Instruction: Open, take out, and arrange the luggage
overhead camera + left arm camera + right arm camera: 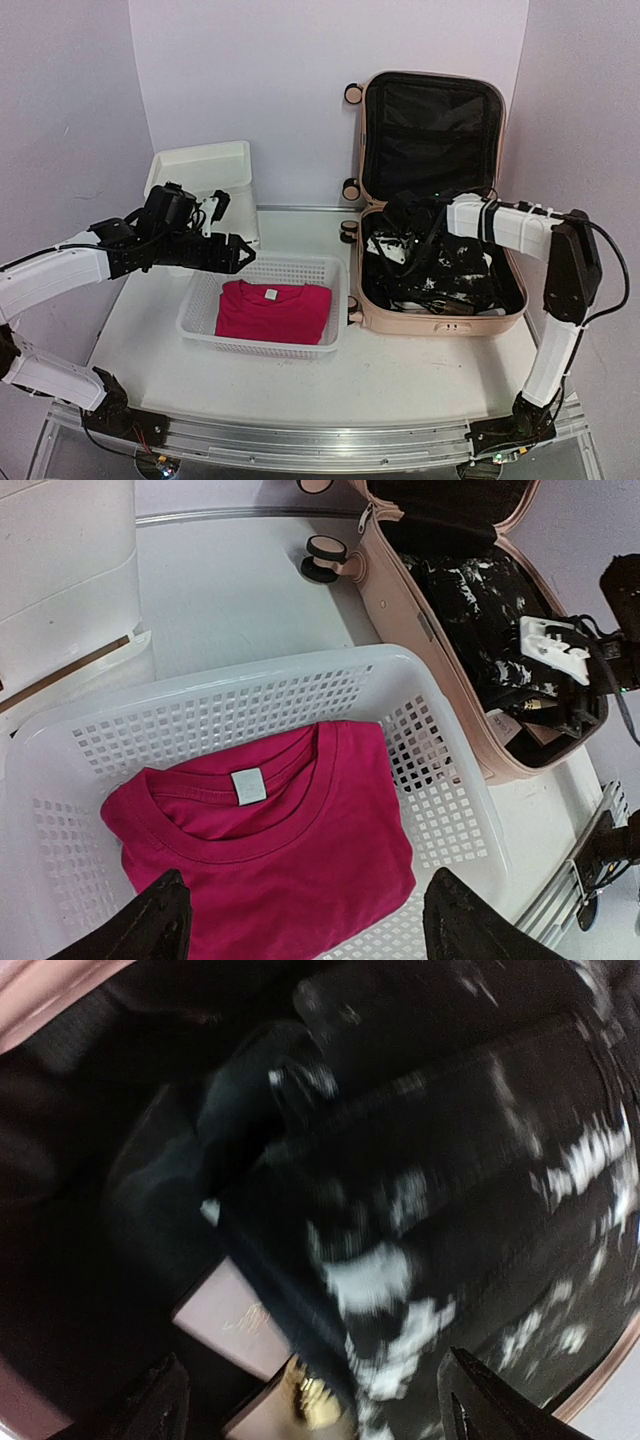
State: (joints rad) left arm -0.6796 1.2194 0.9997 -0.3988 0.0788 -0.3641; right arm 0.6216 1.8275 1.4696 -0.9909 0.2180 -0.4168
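While the left claw (300, 910) gapes over the basket (300, 665), the right claw (310, 1380), also spread, hovers above patterned clothes (400, 1260) in the luggage (440, 322).

A fixed camera looks down from high on the front side of the luggage (400, 318), seeing everything. The left wrist camera looks down into a white basket (440, 780) left of the luggage, also catching the luggage's basket-side wall. The right wrist camera sits close inside the luggage, blurred.
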